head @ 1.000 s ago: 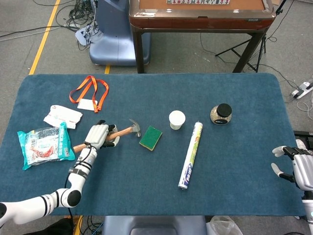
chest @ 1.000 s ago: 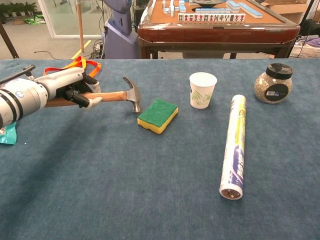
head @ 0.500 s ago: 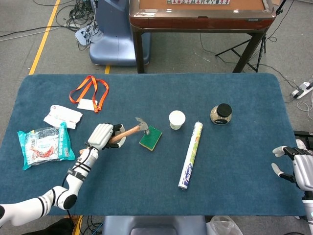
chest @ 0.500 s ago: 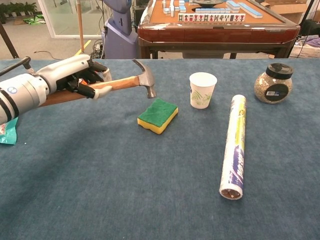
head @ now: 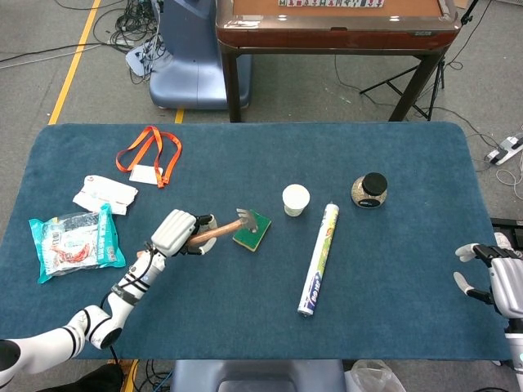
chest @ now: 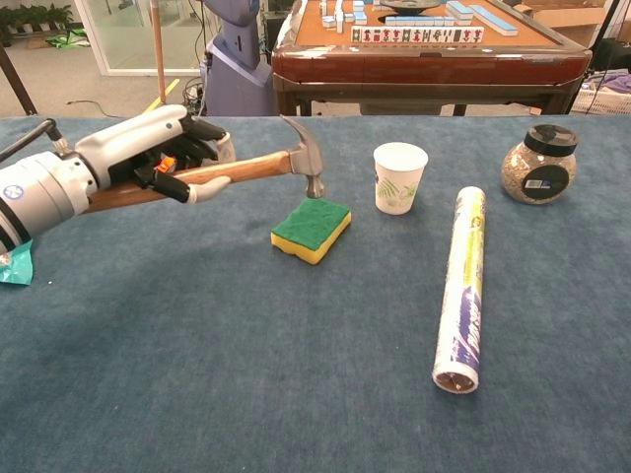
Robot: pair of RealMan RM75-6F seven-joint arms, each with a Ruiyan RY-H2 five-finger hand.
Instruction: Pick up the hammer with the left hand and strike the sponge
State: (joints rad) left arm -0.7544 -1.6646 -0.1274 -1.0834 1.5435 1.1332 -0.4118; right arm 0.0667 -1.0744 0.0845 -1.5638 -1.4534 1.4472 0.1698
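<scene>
My left hand (chest: 148,158) (head: 176,232) grips the wooden handle of the hammer (chest: 251,168) (head: 219,231). The metal head (chest: 308,163) hangs just above the far edge of the sponge (chest: 312,227) (head: 254,232), a green-topped yellow block lying flat on the blue table. The hammer is tilted, head higher than the handle's end. My right hand (head: 490,278) rests at the table's right edge with fingers spread and nothing in it; the chest view does not show it.
A paper cup (chest: 399,176), a rolled tube (chest: 460,288) and a black-lidded jar (chest: 538,164) stand right of the sponge. An orange lanyard (head: 149,153), a white packet (head: 105,193) and a teal snack bag (head: 75,242) lie at the left.
My left hand has carried the hammer rightward and raised it; its head went from left of the sponge to just above the sponge. The right hand has not moved.
</scene>
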